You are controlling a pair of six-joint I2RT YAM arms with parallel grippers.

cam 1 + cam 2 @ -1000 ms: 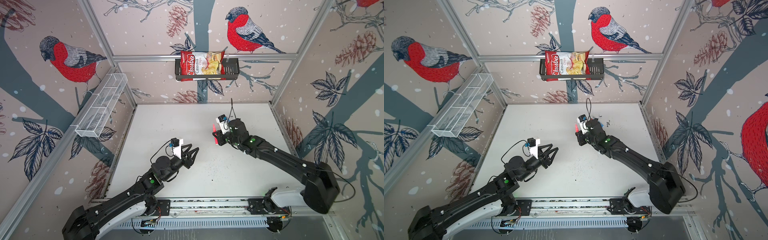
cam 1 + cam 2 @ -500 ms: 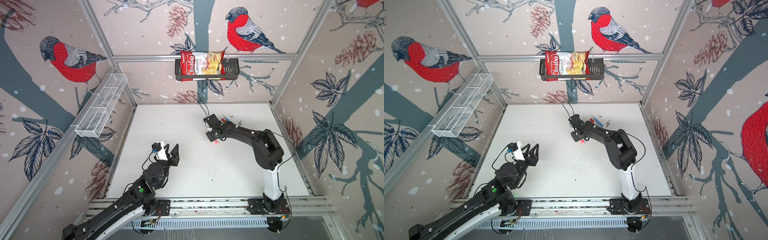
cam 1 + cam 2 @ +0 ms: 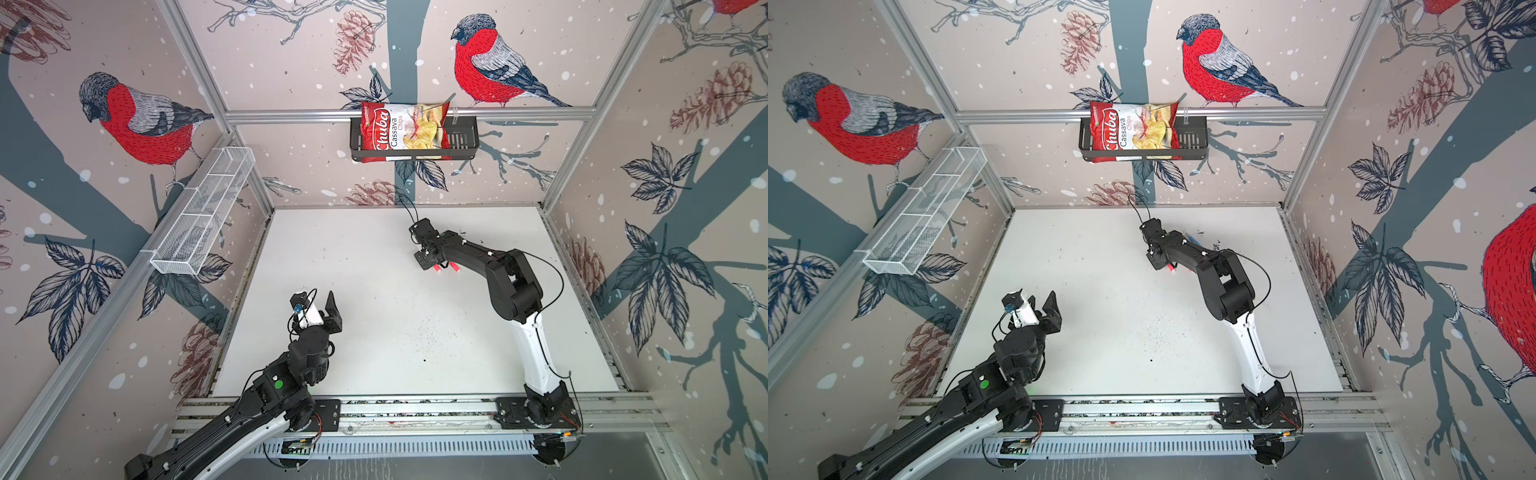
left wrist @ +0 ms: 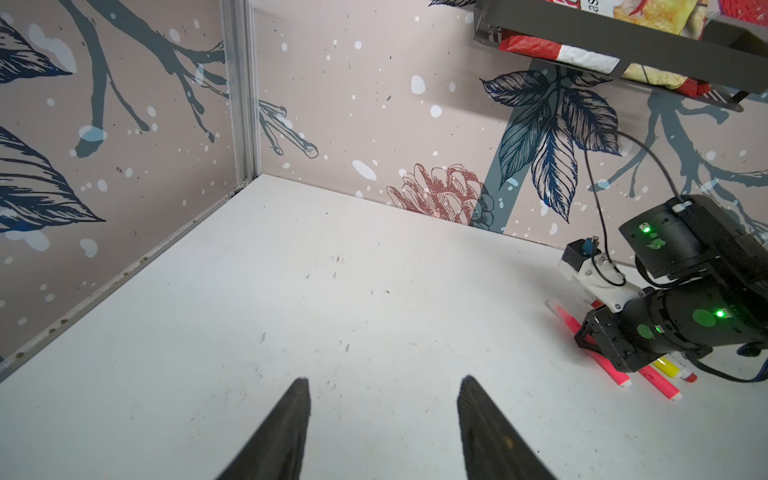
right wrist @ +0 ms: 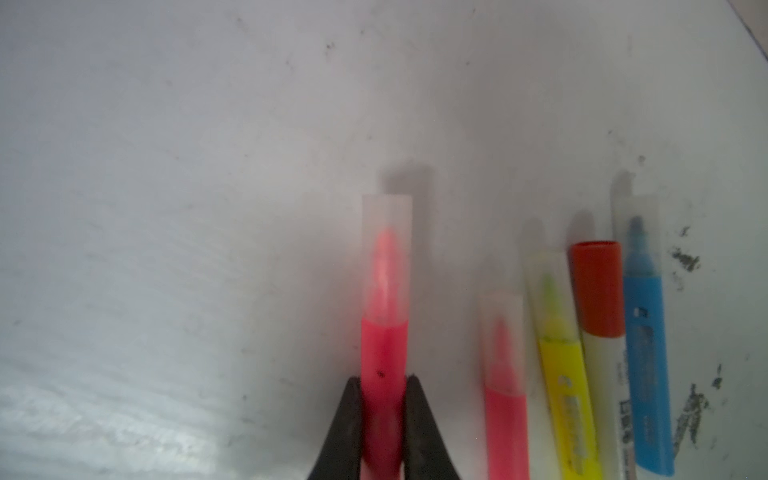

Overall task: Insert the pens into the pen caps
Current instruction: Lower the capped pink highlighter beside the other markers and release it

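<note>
In the right wrist view my right gripper (image 5: 383,380) is shut on a neon pink pen (image 5: 383,353) whose tip sits inside a translucent cap (image 5: 386,257), low over the white table. Beside it lie a second pink pen (image 5: 505,415), a yellow pen (image 5: 569,395), a white-barrelled pen (image 5: 602,374) with a red cap (image 5: 597,291), and a blue pen (image 5: 648,374), each with a cap on. In both top views the right gripper (image 3: 428,259) (image 3: 1156,262) covers most of the row. My left gripper (image 3: 322,307) (image 4: 385,380) hangs open and empty at front left, far from the pens.
A black wall basket (image 3: 465,143) with a chip bag (image 3: 405,133) hangs on the back wall. A white mesh basket (image 3: 203,212) is fixed to the left wall. Dark specks dot the table (image 3: 415,332). The arms' rail (image 3: 415,411) runs along the front.
The right arm has folded back and brought the pink pen down beside the other pens. The left arm has drawn back to the left, its jaws still open.
</note>
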